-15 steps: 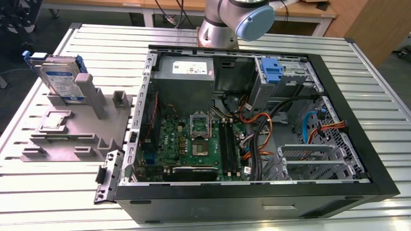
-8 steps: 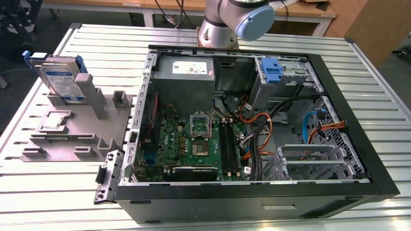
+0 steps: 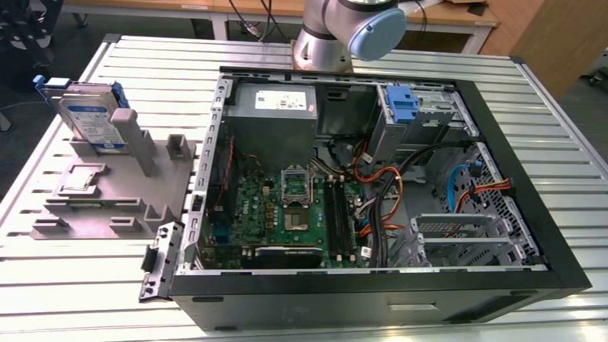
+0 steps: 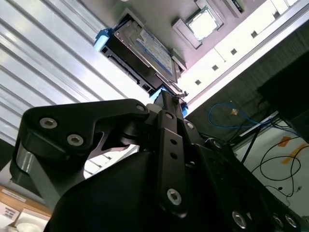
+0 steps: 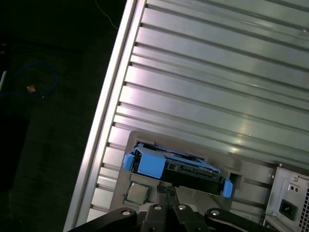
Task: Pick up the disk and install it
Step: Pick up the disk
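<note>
Tool (image 5: 167, 189) closed (gripping nothing), above upright disk (image 5: 183, 169), open ribbed table (image 5: 217, 72) beyond.

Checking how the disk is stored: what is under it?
The disk stands on edge on a grey holder, which lies on the slatted table. A grey post covers part of its lower edge, so how it seats there cannot be seen.

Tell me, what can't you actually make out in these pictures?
- Arm: cut off past its base joint by the exterior view's top edge.
- Disk: bottom edge hidden in the grey holder, exterior view.
- One disk corner: behind the gripper, second wrist view.
- Case: floor covered by cables, exterior view.
</note>
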Controlling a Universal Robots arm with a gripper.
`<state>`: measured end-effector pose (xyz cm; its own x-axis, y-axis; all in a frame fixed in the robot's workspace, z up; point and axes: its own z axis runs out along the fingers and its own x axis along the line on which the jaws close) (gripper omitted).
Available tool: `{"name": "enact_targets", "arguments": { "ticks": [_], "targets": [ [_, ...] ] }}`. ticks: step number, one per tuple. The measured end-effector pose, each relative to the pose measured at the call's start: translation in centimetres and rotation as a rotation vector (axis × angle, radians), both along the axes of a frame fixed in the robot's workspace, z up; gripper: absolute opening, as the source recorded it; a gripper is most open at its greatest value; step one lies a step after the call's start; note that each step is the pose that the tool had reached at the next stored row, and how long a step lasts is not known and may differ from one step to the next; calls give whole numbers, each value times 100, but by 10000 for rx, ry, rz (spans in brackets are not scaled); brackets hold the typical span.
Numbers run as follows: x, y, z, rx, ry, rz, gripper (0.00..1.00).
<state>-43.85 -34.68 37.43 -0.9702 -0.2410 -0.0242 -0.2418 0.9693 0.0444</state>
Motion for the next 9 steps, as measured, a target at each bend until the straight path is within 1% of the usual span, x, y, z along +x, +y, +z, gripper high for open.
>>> {"name": "enact_targets", "arguments": {
  "ticks": [9],
  "targets": [
    [0,0,0,0,0,401,10]
  ]
}}
